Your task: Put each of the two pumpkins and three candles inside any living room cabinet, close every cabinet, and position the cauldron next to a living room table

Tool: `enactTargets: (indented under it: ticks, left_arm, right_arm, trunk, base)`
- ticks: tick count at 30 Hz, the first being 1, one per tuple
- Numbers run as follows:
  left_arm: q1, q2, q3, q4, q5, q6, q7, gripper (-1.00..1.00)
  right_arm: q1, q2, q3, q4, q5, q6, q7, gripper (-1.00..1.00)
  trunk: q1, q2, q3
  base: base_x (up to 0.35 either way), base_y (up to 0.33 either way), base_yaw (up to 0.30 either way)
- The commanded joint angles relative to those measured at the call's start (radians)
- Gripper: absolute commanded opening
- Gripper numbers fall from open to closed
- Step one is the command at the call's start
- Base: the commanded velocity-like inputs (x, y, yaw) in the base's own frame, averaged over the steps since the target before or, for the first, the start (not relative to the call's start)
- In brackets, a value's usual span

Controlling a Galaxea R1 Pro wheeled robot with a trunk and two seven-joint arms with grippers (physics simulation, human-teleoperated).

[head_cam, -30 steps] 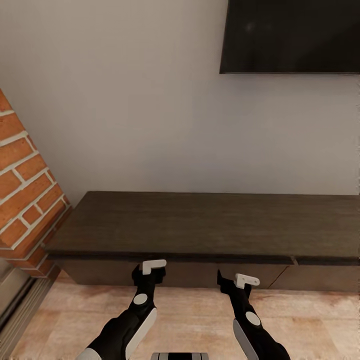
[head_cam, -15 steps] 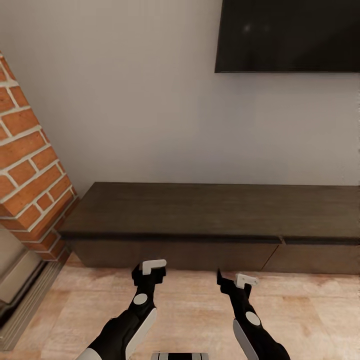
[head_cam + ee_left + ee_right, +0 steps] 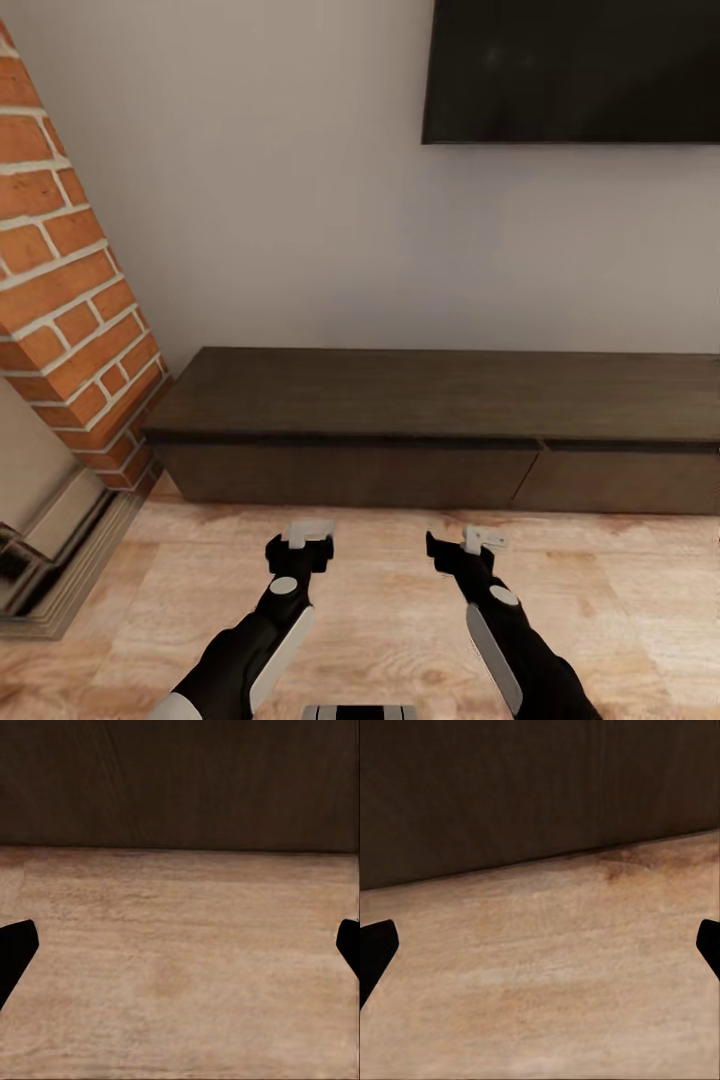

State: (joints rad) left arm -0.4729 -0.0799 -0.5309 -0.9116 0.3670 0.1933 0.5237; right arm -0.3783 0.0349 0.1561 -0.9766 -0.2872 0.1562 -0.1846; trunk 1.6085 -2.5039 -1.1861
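With my left hand [image 3: 298,545] and right hand [image 3: 462,547] both spread and empty above the floor [image 3: 380,610], the shut cabinet [image 3: 440,440] spans mid-frame, and its handleless fronts may defeat my fingers.

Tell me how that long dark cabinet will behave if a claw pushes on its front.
The cabinet is long, low and flat on the floor, so it probably won't tip or slide. Its plain handleless fronts look rigid; a push would likely meet firm resistance.
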Motion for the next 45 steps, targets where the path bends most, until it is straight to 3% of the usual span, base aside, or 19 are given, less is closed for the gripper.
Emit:
enactTargets:
  ticks: [1, 2, 5, 8, 12, 14, 16, 19, 26, 32, 37, 39, 40, 42, 45]
  left_arm:
    - [0.001, 0.003, -0.001, -0.034, 0.010, 0.048, 0.008, 1.00]
    - [0.002, 0.007, 0.000, -0.051, 0.012, 0.073, 0.008, 1.00]
    - [0.024, 0.059, 0.005, -0.169, 0.039, 0.257, 0.007, 1.00]
    - [0.060, 0.107, 0.013, -0.220, 0.126, 0.338, 0.008, 1.00]
    - [0.077, 0.181, 0.035, -0.236, 0.261, 0.369, 0.009, 1.00]
    - [0.079, 0.198, 0.039, -0.239, 0.313, 0.402, 0.009, 1.00]
    - [0.079, 0.203, 0.045, -0.241, 0.336, 0.458, 0.011, 1.00]
    - [0.078, 0.199, 0.051, -0.243, 0.347, 0.516, 0.016, 1.00]
    - [0.077, 0.198, 0.054, -0.254, 0.346, 0.533, 0.020, 1.00]
    - [0.077, 0.199, 0.068, -0.254, 0.346, 0.534, 0.021, 1.00]
    - [0.076, 0.200, 0.077, -0.250, 0.346, 0.534, 0.021, 1.00]
    - [0.076, 0.202, 0.080, -0.246, 0.346, 0.534, 0.035, 1.00]
    - [0.076, 0.199, 0.107, -0.242, 0.349, 0.534, 0.099, 1.00]
    - [0.076, 0.197, 0.116, -0.242, 0.350, 0.534, 0.132, 1.00]
    - [0.076, 0.197, 0.120, -0.241, 0.351, 0.534, 0.144, 1.00]
  right_arm:
    - [0.001, -0.001, 0.002, -0.044, -0.016, 0.038, -0.008, 1.00]
    - [0.002, -0.002, 0.002, -0.063, -0.022, 0.056, -0.008, 1.00]
    - [0.006, -0.006, 0.001, -0.176, -0.108, 0.237, -0.009, 1.00]
    - [0.023, -0.014, -0.005, -0.225, -0.169, 0.350, -0.009, 1.00]
    - [0.067, -0.033, -0.019, -0.240, -0.192, 0.390, -0.006, 1.00]
    - [0.077, -0.036, -0.020, -0.228, -0.195, 0.399, -0.006, 1.00]
    - [0.081, -0.037, -0.021, -0.195, -0.197, 0.400, -0.006, 1.00]
    - [0.083, -0.038, -0.021, -0.158, -0.197, 0.396, -0.006, 1.00]
    - [0.084, -0.037, -0.021, -0.070, -0.185, 0.391, -0.005, 1.00]
    - [0.084, -0.036, -0.024, -0.021, -0.193, 0.316, -0.006, 1.00]
    - [0.084, -0.035, -0.025, -0.009, -0.193, 0.302, -0.006, 1.00]
    - [0.084, -0.035, -0.026, -0.007, -0.194, 0.301, -0.008, 1.00]
    - [0.084, -0.035, -0.028, 0.012, -0.196, 0.302, -0.008, 1.00]
    - [0.084, -0.034, -0.027, 0.023, -0.196, 0.301, -0.005, 1.00]
    - [0.084, -0.032, -0.026, 0.027, -0.194, 0.301, -0.006, 1.00]
  trunk:
    - [0.000, 0.000, -0.001]
    - [0.000, 0.000, -0.001]
    - [0.000, 0.000, -0.001]
    - [0.000, 0.000, -0.001]
    - [-0.002, 0.001, 0.015]
    - [-0.003, 0.001, 0.022]
    - [-0.004, 0.002, 0.030]
    - [-0.005, 0.002, 0.042]
    - [-0.009, 0.004, 0.069]
    - [-0.032, 0.046, 0.088]
    - [-0.051, 0.081, 0.103]
    - [-0.058, 0.095, 0.109]
    - [-0.062, 0.102, 0.113]
    - [-0.070, 0.116, 0.119]
    - [-0.081, 0.137, 0.128]
  base:
    - [-0.106, 0.000, 0.000]
    - [-0.084, 0.000, 0.000]
    - [-0.030, 0.000, 0.000]
    - [-0.008, 0.000, 0.000]
    - [-0.002, 0.000, 0.000]
    - [0.000, 0.000, 0.000]
    - [0.000, 0.000, 0.000]
    - [0.000, 0.000, 0.000]
    - [0.000, 0.000, 0.000]
    - [0.000, 0.000, 0.000]
    - [0.000, 0.000, 0.000]
    - [0.000, 0.000, 0.000]
    - [0.000, 0.000, 0.000]
    - [0.000, 0.000, 0.000]
    - [0.000, 0.000, 0.000]
